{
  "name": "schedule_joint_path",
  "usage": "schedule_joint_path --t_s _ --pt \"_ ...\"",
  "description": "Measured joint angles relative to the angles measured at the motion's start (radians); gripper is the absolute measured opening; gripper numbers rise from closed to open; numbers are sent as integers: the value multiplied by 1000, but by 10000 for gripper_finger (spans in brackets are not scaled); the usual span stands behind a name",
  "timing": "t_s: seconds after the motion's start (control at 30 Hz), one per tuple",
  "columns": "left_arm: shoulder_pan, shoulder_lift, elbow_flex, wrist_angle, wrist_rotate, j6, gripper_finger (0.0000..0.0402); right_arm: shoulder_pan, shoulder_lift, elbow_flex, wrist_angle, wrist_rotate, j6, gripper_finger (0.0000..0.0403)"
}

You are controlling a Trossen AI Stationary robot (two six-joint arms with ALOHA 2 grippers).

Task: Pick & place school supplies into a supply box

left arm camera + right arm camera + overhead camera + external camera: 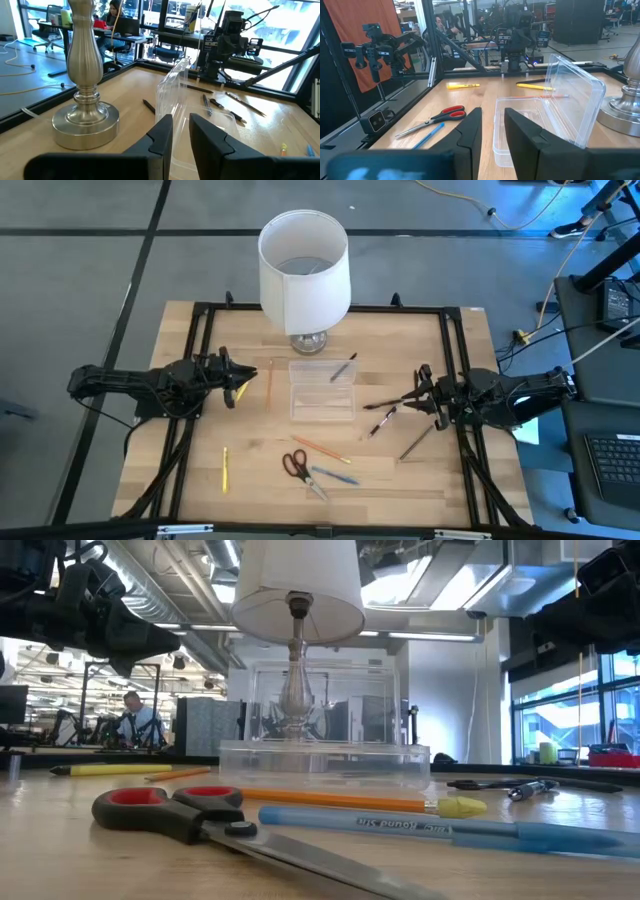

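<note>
Note the left gripper hovering just left of the supply box, slightly parted around nothing; likewise the right gripper on the opposite side, parted and empty, near the dark pens. Find the box mid-table, clear lid raised, just in front of the lamp, with scissors, orange pencil and blue pen lying toward the front edge. Beware of clipping that upright lid on a crossing reach, shoving the light box, or pinching a thin pen off-centre and rolling it away.
</note>
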Motion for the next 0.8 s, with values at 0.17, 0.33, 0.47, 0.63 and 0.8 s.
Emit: schedule_joint_path --t_s 0.17,0.33,0.47,0.63,0.8 --pt "0 0 0 0 0 0 59 0 0 0 0 0 0 87" --pt "0 0 0 0 0 0 59 0 0 0 1 0 0 87" --pt "0 0 0 0 0 0 59 0 0 0 1 0 0 87" --pt "0 0 0 0 0 0 59 0 0 0 1 0 0 87" --pt "0 0 0 0 0 0 59 0 0 0 2 0 23 87"
